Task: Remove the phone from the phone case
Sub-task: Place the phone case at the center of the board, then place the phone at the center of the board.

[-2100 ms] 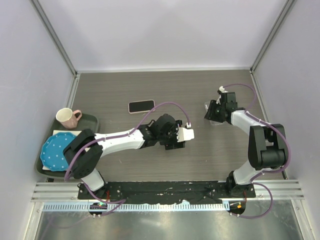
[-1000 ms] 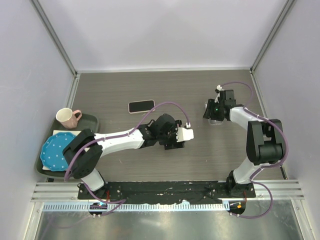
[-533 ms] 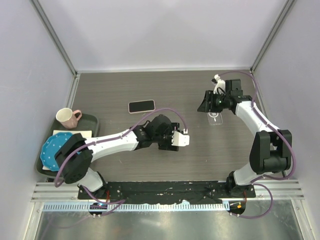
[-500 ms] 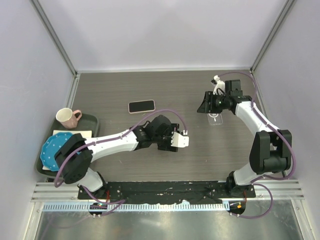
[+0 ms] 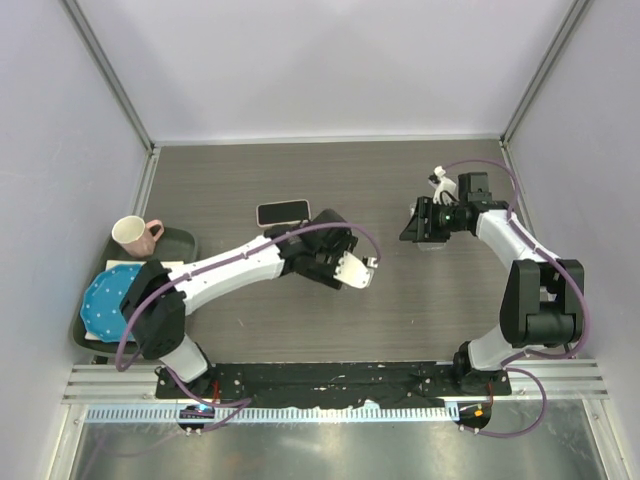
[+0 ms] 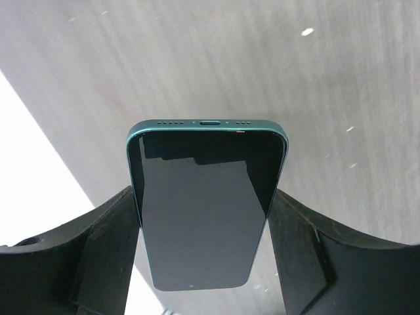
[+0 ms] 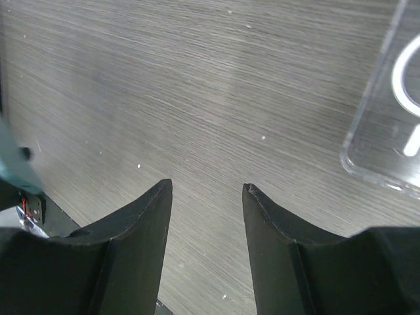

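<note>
The phone (image 6: 205, 210), dark-screened with a teal frame, sits between the fingers of my left gripper (image 6: 207, 216), which is shut on its long sides. From above, the left gripper (image 5: 342, 267) holds it over the middle of the table. The clear phone case (image 7: 387, 131) lies empty and flat on the table, beneath my right gripper (image 7: 207, 186). That gripper is open with only bare table between its fingers. From above, the right gripper (image 5: 414, 224) hovers over the case (image 5: 433, 244) and hides most of it.
A second phone with a pinkish rim (image 5: 283, 212) lies on the table just behind the left gripper. At the left edge a dark tray (image 5: 182, 241) carries a pink mug (image 5: 133, 235) and a blue dotted plate (image 5: 112, 300).
My left arm has swung the phone back and to the left, toward the pinkish phone. The right gripper has shifted a little around the case, which stays on the table.
</note>
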`<state>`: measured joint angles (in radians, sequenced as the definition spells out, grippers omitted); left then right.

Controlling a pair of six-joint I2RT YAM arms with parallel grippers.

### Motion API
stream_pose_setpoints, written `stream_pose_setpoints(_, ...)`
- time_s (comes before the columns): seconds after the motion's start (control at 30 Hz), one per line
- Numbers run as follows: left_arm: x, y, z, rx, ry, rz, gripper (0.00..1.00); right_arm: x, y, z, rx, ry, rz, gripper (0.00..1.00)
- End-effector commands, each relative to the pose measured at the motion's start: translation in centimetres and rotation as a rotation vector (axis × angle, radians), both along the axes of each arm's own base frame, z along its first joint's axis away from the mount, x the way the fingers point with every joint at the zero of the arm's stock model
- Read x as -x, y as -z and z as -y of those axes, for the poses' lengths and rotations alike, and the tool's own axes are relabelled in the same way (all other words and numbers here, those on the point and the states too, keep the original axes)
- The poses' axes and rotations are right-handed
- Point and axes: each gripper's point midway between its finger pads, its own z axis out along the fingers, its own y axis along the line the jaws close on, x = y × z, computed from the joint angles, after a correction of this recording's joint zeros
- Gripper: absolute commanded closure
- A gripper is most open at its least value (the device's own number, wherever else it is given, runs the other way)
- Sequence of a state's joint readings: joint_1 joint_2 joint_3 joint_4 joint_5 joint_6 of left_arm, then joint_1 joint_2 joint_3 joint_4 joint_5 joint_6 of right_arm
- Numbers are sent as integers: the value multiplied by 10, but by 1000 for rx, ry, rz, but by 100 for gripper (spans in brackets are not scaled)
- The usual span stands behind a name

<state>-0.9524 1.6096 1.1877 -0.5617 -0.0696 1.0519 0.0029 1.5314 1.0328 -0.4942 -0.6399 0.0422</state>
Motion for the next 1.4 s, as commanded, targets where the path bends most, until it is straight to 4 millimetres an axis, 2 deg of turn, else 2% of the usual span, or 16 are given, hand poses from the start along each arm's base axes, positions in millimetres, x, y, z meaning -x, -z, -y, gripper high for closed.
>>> stream_pose_setpoints(0.0, -21, -58, -20, -71, 24, 78, 100, -9, -15, 16, -16, 40, 74, 47)
stream_pose_setpoints(0.1, -19, -54, -29, -188, 138, 88, 100, -16, -24, 27, -16, 84, 94, 47)
stream_pose_setpoints(0.17, -21, -56, -25, -213, 169, 78, 100, -17, -25, 34, -13, 108, 96, 47)
stream_pose_setpoints(0.2, -20, -50, -24, -257, 226, 71, 100, -18, -27, 37, -3, 120, 101, 47)
stream_pose_setpoints(0.37, -33, -52, 1, -292, 396, 118, 100, -16, -34, 54, -15, 167, 120, 47)
stream_pose_setpoints(0.47, -44, -42, 12, -373, 558, 190, 100, -15, -41, 60, -24, 184, 135, 47)
stream_pose_setpoints(0.53, -53, -41, 30, -374, 665, 246, 100, -13, -46, 60, -39, 178, 147, 47)
stream_pose_setpoints(0.6, -49, -35, 38, -364, 738, 198, 100, -12, -53, 61, -48, 180, 165, 47)
stream_pose_setpoints(0.63, -54, -33, 50, -351, 765, 184, 100, -11, -54, 61, -53, 178, 169, 47)
stream_pose_setpoints(0.7, -56, -25, 55, -350, 790, 142, 100, -9, -61, 63, -52, 180, 191, 47)
stream_pose_setpoints(0.73, -63, -31, 60, -342, 801, 158, 100, -8, -62, 63, -51, 178, 197, 47)
stream_pose_setpoints(0.77, -65, -17, 63, -363, 850, 140, 100, -8, -63, 64, -51, 179, 201, 47)
stream_pose_setpoints(0.83, -75, -14, 66, -356, 876, 156, 100, -7, -67, 66, -51, 182, 216, 47)
stream_pose_setpoints(0.87, -81, -5, 70, -368, 912, 171, 100, -6, -68, 65, -58, 178, 218, 47)
stream_pose_setpoints(1.2, -109, 36, 49, -463, 1069, 166, 100, -4, -70, 73, -105, 198, 207, 47)
stream_pose_setpoints(1.37, -109, 48, 47, -489, 1132, 159, 100, -4, -69, 79, -115, 216, 203, 47)
